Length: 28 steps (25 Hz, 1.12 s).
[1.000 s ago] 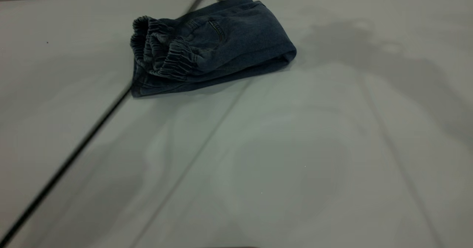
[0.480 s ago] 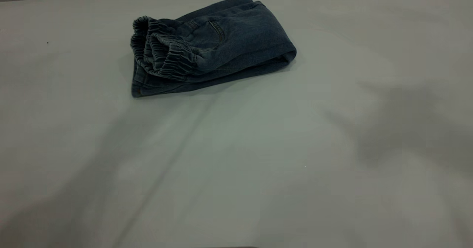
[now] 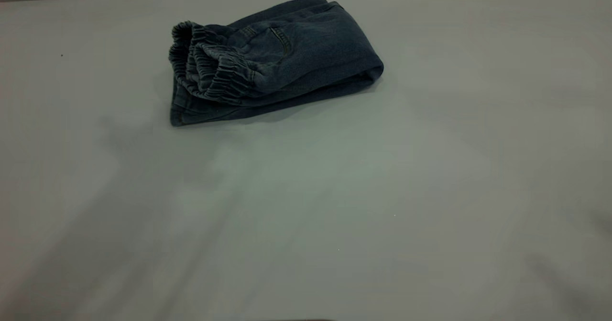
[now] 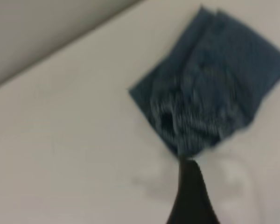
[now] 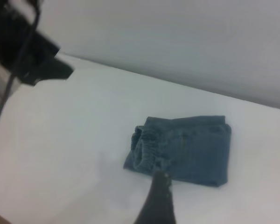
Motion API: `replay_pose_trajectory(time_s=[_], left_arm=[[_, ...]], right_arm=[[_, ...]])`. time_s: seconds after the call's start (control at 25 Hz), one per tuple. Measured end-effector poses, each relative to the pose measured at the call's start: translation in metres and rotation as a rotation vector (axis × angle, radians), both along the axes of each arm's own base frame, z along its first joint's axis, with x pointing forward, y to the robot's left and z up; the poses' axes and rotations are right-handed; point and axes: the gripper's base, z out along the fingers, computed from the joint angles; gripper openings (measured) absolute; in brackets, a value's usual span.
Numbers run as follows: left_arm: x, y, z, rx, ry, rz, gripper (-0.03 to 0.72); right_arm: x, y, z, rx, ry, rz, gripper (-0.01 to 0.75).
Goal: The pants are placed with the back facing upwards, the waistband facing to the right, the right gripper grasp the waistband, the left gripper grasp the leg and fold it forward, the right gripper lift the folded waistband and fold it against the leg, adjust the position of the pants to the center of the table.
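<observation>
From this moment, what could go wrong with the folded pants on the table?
1. The pants lie toward the far edge of the table, not at its center, so a careless push to center them may open the fold.
2. The waistband stands bunched and loose on top; it may roll back off the layers under it.
3. Both end effectors are off the cloth, so nothing holds the fold.

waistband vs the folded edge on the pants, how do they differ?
The waistband is gathered, ribbed and bulging, lying at the bundle's left end in the exterior view; the folded edge at the right end is smooth and rounded. The waistband shows stacked layers, the folded edge one continuous surface. Both are dark blue denim.
</observation>
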Motion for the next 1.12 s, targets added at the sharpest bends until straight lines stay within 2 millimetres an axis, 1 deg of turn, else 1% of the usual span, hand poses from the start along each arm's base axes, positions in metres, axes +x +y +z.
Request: replay_pose_trajectory(time_s=[0.08,0.12,0.16,0.2,0.32,0.4,0.52,0.72,0.84,0.92,1.12], left_arm=[[-0.024,0.013,-0.001,0.0,0.003,0.001,0.463],[-0.035,0.018,-0.006,0.002,0.013,0.004,0.463],[-0.049,0.025,-0.006,-0.005,0.008,0.008,0.463],[-0.059,0.03,-0.008,-0.009,0.01,0.013,0.463],[-0.087,0.045,-0.02,-0.013,0.021,0.022,0.463],[-0.101,0.052,-0.029,-0.015,0.034,0.03,0.463],[-0.127,0.065,-0.041,-0.023,0.029,0.032,0.463],[-0.166,0.086,-0.061,-0.037,0.004,0.032,0.463],[-0.187,0.096,-0.071,-0.052,-0.026,0.031,0.463],[-0.2,0.104,-0.077,-0.067,-0.053,0.031,0.463],[-0.226,0.117,-0.103,-0.083,-0.083,0.029,0.463]], right_arm=[[-0.025,-0.005,-0.008,0.005,-0.011,-0.003,0.58],[-0.033,-0.007,-0.016,0.0,-0.004,-0.005,0.58],[-0.045,-0.01,-0.022,-0.004,-0.013,-0.011,0.58],[-0.054,-0.013,-0.031,-0.015,-0.01,-0.019,0.58],[-0.073,-0.02,-0.061,-0.045,0.014,-0.043,0.58],[-0.081,-0.023,-0.085,-0.069,0.047,-0.061,0.58],[-0.095,-0.029,-0.118,-0.101,0.071,-0.084,0.58],[-0.107,-0.037,-0.171,-0.164,0.117,-0.123,0.58],[-0.111,-0.041,-0.197,-0.202,0.131,-0.141,0.58],[-0.112,-0.043,-0.21,-0.213,0.117,-0.149,0.58],[-0.109,-0.044,-0.238,-0.231,0.086,-0.164,0.58]])
